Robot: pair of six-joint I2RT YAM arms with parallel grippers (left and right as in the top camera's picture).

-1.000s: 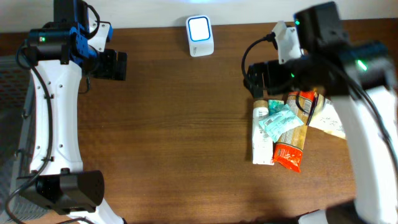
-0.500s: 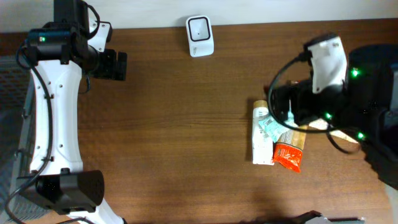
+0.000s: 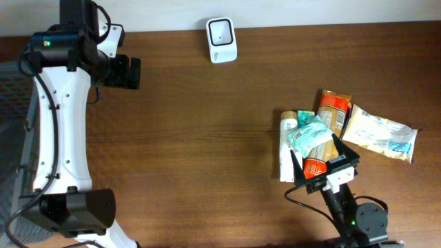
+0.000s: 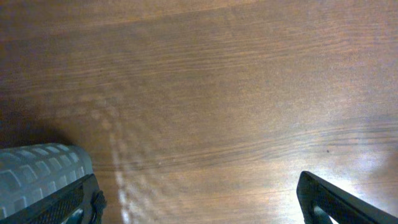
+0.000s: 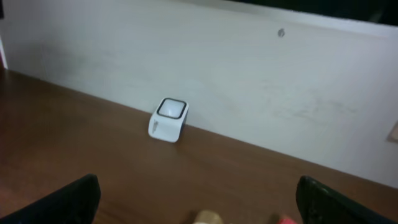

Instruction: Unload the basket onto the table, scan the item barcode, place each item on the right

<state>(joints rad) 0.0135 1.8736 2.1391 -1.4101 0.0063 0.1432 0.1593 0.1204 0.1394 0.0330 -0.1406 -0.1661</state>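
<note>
We see the goods heaped on the right side of the bench (image 3: 207, 151). A white tube (image 3: 287, 157) lies lengthwise on the heap's left. A teal packet (image 3: 308, 134) rests across it and across a long orange packet (image 3: 335, 110). A cream pouch (image 3: 380, 132) lies at the heap's right, touching the orange packet. The scanner (image 3: 222, 40) stands well apart from them, at the bench's far edge near the middle, its window facing up.

Our right arm (image 3: 358, 217) rises from the near edge just below the heap. Its jaws stand wide and hold nothing, and from overhead their tips overlap the white tube and the orange packet's middle; we cannot tell whether they touch them. Its wrist view looks across the bench to the scanner (image 5: 168, 119) in front of the pale wall (image 5: 249, 74), with one dark finger in each lower corner.

Our left arm (image 3: 60, 117) reaches along the bench's left side, and its jaws are at the far left, level with the scanner. They are wide apart and empty, the fingers (image 4: 43, 180) above bare wood.
</note>
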